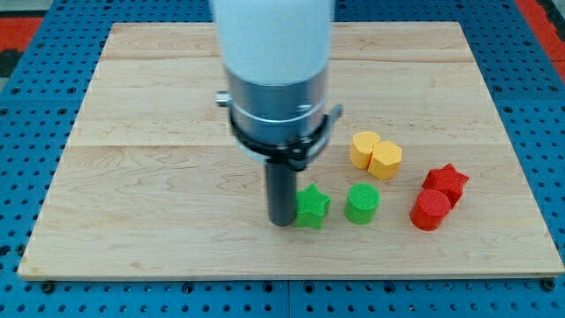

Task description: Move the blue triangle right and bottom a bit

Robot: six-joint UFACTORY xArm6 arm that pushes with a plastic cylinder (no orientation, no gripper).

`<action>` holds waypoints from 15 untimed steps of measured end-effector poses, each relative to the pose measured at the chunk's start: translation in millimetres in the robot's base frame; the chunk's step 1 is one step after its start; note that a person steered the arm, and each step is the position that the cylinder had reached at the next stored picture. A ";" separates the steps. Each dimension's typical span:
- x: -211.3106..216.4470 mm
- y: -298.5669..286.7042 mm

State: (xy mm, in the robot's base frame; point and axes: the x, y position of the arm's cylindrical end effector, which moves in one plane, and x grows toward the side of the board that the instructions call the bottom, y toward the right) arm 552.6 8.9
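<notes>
Blue triangle: not visible, perhaps hidden behind the arm; progress cannot be judged. My tip (282, 221): near table's (132, 106) bottom edge, touching green star (312, 206). Jaws: none fitted.

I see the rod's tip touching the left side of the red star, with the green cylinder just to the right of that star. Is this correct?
Not quite: in the camera view my tip is against the left side of the green star, not a red one. The red star sits far to the view's right. The green cylinder is indeed just right of the green star.
</notes>
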 end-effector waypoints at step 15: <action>-351.8 -9.0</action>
State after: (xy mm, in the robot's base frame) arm 200.8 -0.1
